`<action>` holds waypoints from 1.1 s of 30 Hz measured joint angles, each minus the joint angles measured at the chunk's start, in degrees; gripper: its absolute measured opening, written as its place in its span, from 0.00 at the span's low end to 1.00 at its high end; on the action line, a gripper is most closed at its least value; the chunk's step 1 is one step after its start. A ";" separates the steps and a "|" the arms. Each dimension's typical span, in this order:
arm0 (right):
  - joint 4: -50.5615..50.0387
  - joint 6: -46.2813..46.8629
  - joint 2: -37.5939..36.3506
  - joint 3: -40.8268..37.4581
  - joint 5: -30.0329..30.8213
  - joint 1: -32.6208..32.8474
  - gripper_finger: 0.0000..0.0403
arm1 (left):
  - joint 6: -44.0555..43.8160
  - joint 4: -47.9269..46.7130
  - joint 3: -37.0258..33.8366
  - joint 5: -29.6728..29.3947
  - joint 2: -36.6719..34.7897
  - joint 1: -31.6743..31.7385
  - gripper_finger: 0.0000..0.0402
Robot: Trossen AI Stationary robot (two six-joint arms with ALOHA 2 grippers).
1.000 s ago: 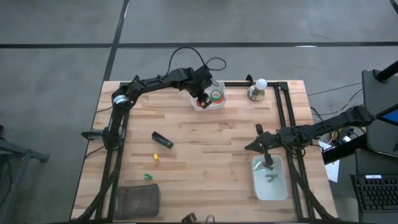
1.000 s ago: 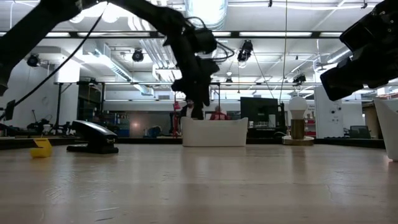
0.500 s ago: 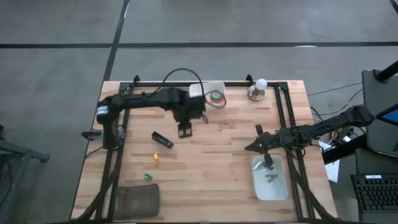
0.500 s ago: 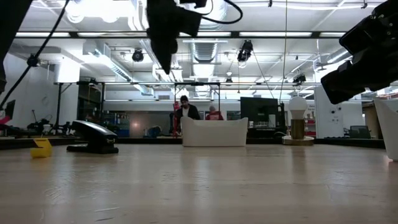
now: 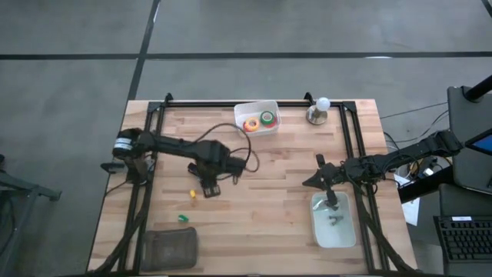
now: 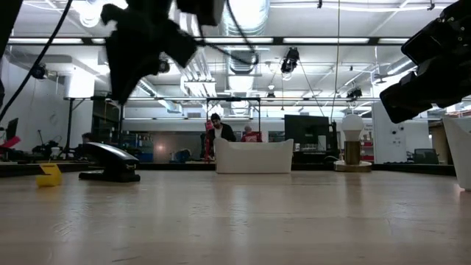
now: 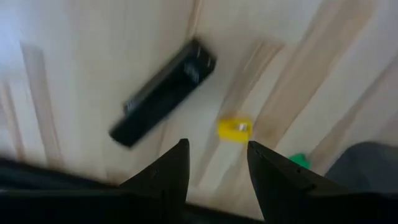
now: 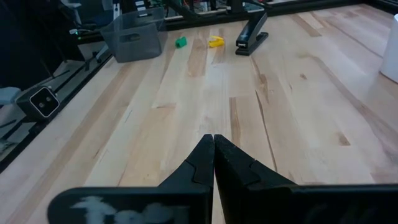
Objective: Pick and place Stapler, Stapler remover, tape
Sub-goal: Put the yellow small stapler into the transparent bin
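Observation:
My left gripper hovers open above the black stapler, which lies flat on the wood and also shows in the low view. In the high view the arm hides the stapler. A small yellow piece and a small green piece, which look like staple removers, lie just nearer. The white bin at the far edge holds an orange-yellow tape roll and a green one; other rolls do not show. My right gripper waits shut over the right side.
A grey mesh basket sits at the near left corner. A pale tray with small grey items lies under the right arm. A bulb on a stand stands by the far edge. Bare wood lies mid-table.
My left gripper has pulled away from the white bin at the far edge and swung toward the table's near-left, ending above the stapler. An orange-yellow roll now lies in the bin where the gripper was.

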 joint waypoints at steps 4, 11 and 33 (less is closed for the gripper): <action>-0.02 -0.02 0.00 0.00 0.00 0.00 0.02 | -4.62 -0.15 -6.78 0.24 -1.89 -2.87 0.41; -0.03 -0.20 -0.02 0.00 0.02 0.00 0.02 | -12.61 2.88 -17.54 1.60 -5.23 -5.33 0.41; 0.39 -0.26 -0.02 0.00 0.13 0.00 0.02 | 22.65 18.62 -26.45 -1.85 -6.61 -12.43 0.39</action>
